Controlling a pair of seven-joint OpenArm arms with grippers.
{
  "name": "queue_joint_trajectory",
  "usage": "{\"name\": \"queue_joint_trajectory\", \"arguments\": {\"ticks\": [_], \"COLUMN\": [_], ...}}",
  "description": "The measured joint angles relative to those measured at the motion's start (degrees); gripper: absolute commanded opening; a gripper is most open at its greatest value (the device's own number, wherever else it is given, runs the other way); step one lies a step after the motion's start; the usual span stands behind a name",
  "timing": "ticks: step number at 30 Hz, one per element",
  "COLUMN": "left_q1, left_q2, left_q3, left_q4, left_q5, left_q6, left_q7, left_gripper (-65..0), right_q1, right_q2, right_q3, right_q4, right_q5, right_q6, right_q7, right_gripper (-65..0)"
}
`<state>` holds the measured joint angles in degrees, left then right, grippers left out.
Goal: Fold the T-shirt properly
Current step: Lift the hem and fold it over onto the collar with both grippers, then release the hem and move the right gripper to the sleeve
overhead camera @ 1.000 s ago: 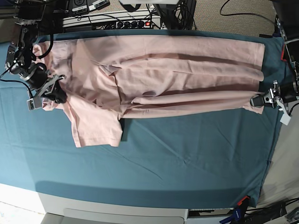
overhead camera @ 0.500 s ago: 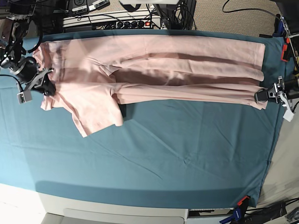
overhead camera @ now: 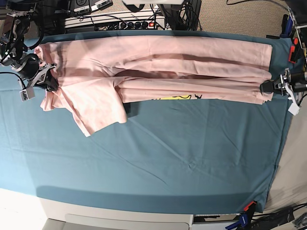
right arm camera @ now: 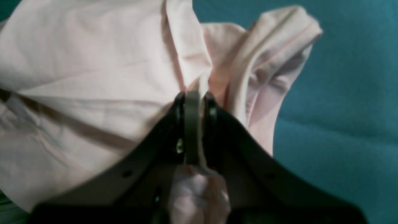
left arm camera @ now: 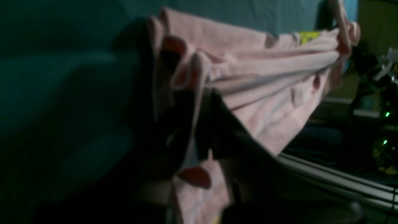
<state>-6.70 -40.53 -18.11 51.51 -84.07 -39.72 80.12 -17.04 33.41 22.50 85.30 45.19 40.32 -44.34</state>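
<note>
Base view: pink T-shirt stretched along the teal cloth's far side, left gripper and right gripper both clamped on its ends. Keep tension even, lower together.

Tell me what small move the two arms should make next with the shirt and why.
Probably carry the held edge toward the far edge and lay it down: both claws, left and right, pinch the T-shirt stretched taut, its near edge lifted, yellow graphic showing underneath.
</note>
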Motion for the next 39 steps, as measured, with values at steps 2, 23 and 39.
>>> {"name": "queue_joint_trajectory", "arguments": {"ticks": [2, 23, 39], "left_q1": [0.28, 0.28, 0.26], "left_q2": [0.02, 0.02, -3.78], "left_q3": [0.00, 0.00, -4.85], "left_q4": [0.33, 0.39, 1.97], "left_q5": [0.00, 0.00, 0.61], "left_q6": [0.00, 0.00, 0.00], "left_q7": [0.02, 0.00, -0.04], "left_gripper": [-65.0, -60.7, -36.8], "right_q1": [-0.66, -5.33, -4.13], "right_q2": [0.04, 0.04, -4.31], "right_q3": [0.00, 0.00, 9.46], "right_q4": [0.00, 0.00, 6.25], "right_q5": [1.01, 1.84, 1.14], "right_q6": [-0.04, -0.17, -0.44], "right_q7": [-0.24, -0.24, 3.91], "right_gripper": [-65.0, -65.0, -34.8]}}
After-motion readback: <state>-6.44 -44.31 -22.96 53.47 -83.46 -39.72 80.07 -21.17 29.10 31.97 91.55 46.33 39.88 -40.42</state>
